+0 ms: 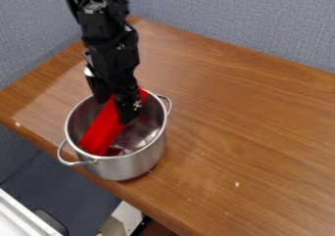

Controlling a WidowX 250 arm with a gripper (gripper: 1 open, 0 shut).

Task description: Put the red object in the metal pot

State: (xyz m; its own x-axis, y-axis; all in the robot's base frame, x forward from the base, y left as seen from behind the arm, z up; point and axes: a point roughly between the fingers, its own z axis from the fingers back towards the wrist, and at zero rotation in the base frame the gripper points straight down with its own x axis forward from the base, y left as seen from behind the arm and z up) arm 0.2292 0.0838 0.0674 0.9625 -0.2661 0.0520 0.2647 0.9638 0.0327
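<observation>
Pincer (124, 104) hangs just inside the metal pot (147, 152); whether its jaws are apart, I cannot tell. Red object (101, 131) slants down-left beneath it, leaning on the pot's wall.

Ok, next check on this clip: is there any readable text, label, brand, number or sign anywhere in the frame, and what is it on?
None can be read.
The metal pot: bare shiny steel, no marking visible.
The red object, lying inside the pot: plain red, no print visible.
The tool and its black arm: no legible label at this resolution.
The wooden table: no sign or sticker.
</observation>
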